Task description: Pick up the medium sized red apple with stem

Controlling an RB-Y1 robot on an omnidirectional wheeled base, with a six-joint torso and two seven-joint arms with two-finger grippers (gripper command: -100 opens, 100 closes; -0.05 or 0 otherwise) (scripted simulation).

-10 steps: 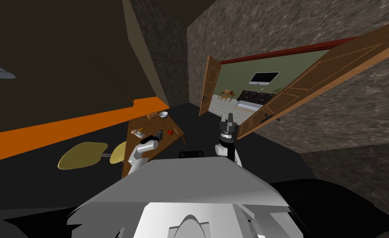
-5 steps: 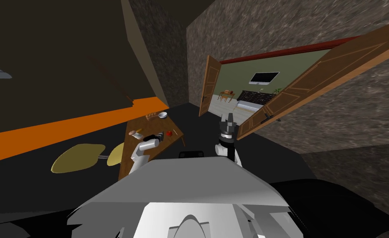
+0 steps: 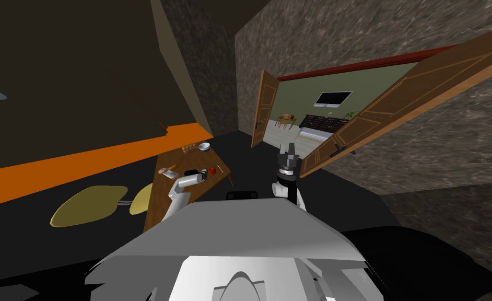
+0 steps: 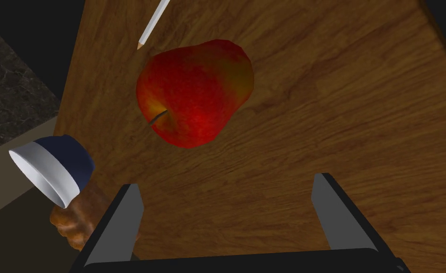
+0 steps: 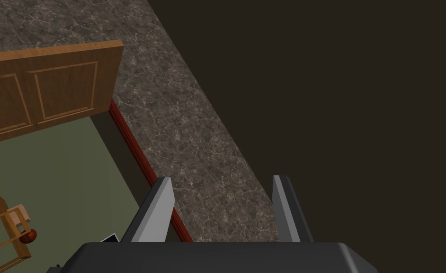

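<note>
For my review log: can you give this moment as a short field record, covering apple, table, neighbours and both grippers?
target: red apple, on the wooden table, not yet grasped
left gripper: open, apple just beyond its fingertips
right gripper: open, holding nothing
neighbours: pencil by the apple, blue bowl off to one side

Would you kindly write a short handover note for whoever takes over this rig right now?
Left pincer: open and empty, over the wooden table. The red apple lies on the table just ahead of the fingertips, not yet between them, with its stem showing. A white pencil lies close beyond the apple, and a dark blue cup with a white rim is off to one side of the pincer.
Right pincer: open and empty, held up in front of the chest.
Done: the left arm is at the apple.
Left: move the fingers around the apple, close, lift.
</note>
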